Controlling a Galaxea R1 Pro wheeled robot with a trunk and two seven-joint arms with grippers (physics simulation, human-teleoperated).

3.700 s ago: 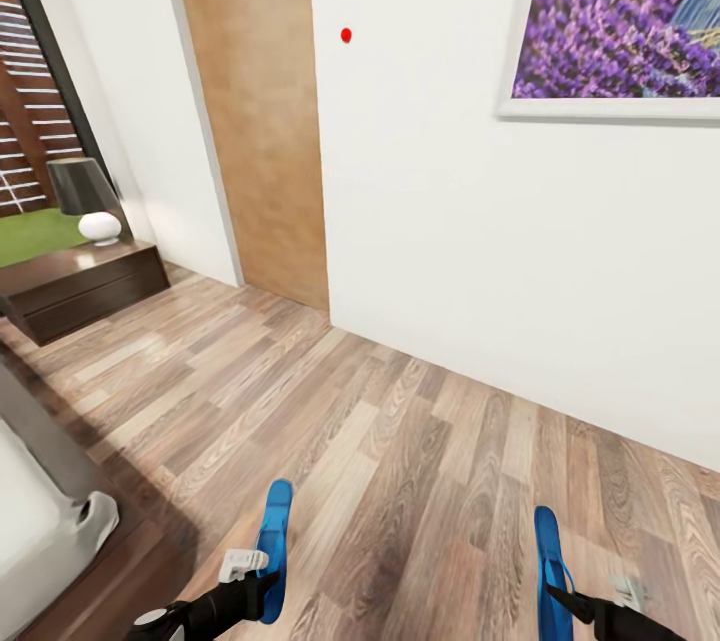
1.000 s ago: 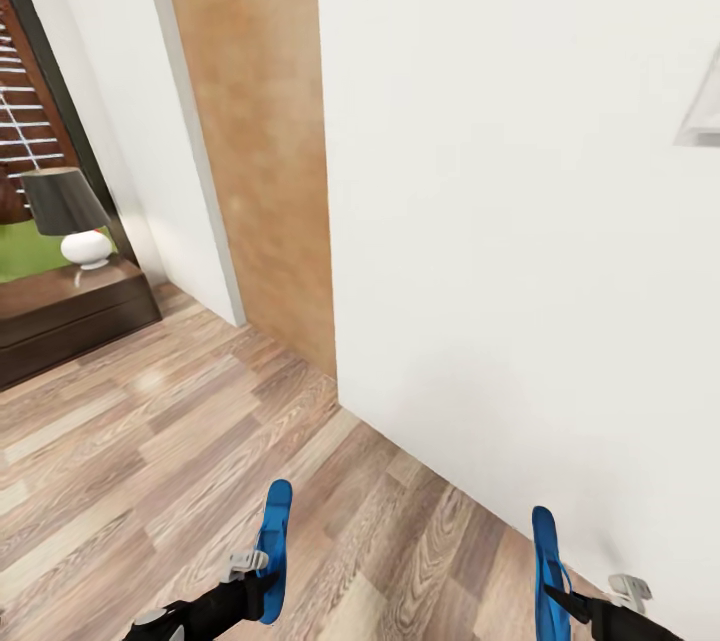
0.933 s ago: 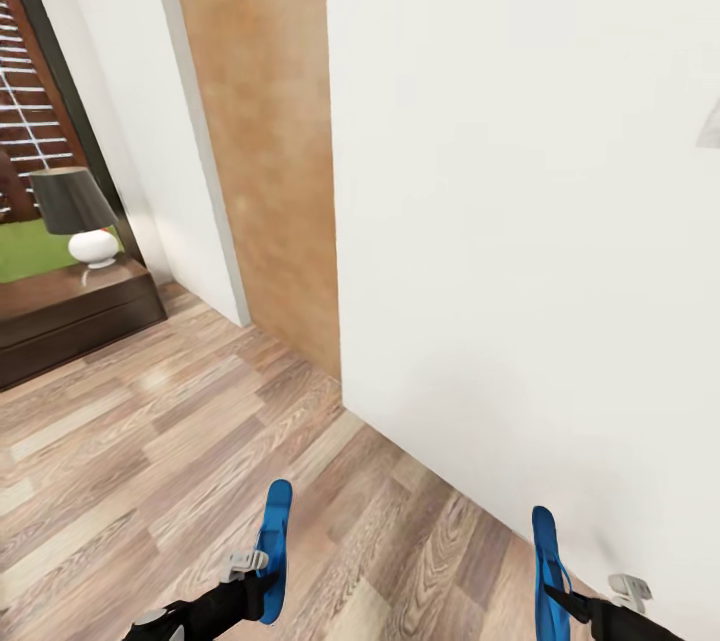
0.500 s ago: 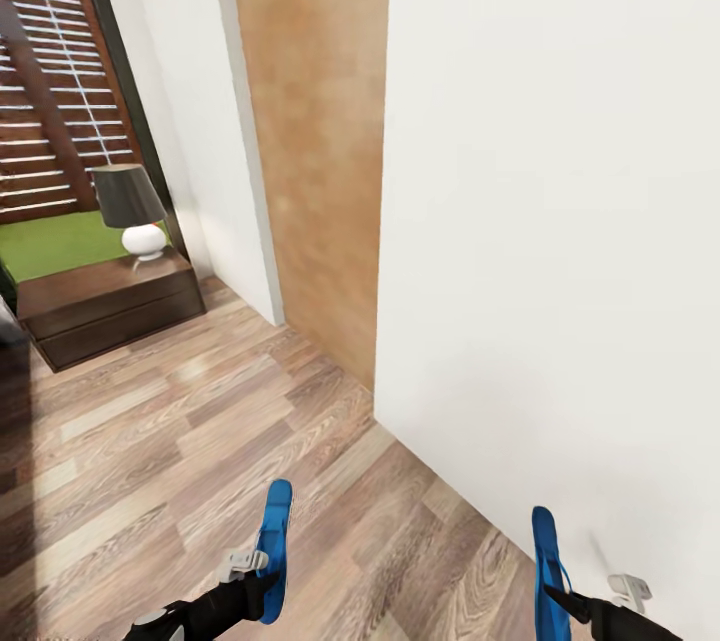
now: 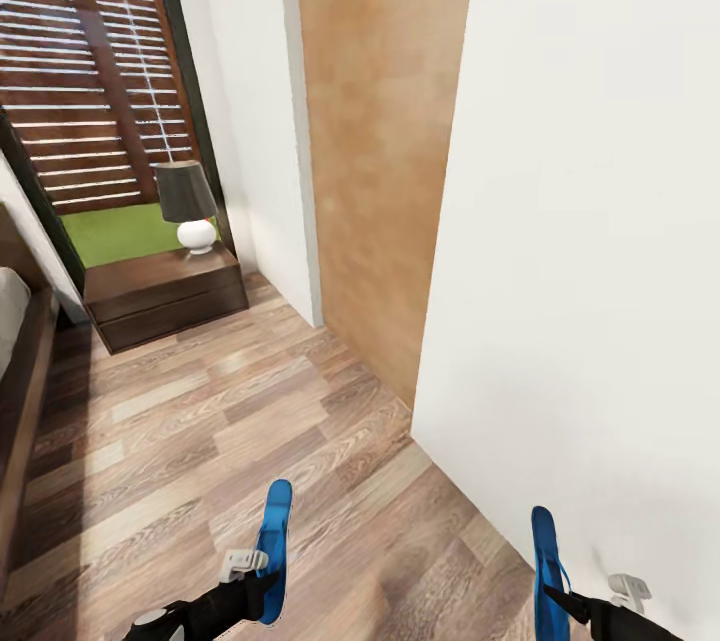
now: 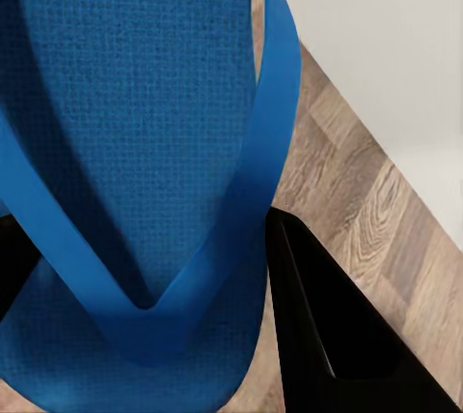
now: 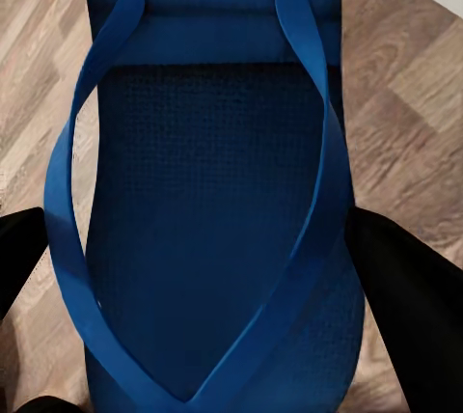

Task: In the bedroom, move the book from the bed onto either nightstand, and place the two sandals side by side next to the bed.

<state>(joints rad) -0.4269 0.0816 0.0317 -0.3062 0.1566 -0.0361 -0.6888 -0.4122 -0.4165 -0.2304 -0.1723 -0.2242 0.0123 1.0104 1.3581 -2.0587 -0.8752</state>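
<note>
Bed point(image 5: 15, 391): frame edge, far ahead-left of left gripper point(image 5: 262, 589). Nightstand point(image 5: 165, 296): ahead of left gripper, well apart, bearing a lamp point(image 5: 190, 206). Sandals: left sandal point(image 5: 274, 546) clamped between left gripper's fingers; right sandal point(image 5: 546, 566) likewise pinched in right gripper point(image 5: 560, 606), close beside white wall point(image 5: 600, 271).

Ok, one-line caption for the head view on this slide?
Both grippers, left and right, carry a blue sandal each along the wood floor toward the nightstand.

A bedroom: bed point(image 5: 20, 371), nightstand point(image 5: 165, 296) with lamp point(image 5: 188, 206).
</note>
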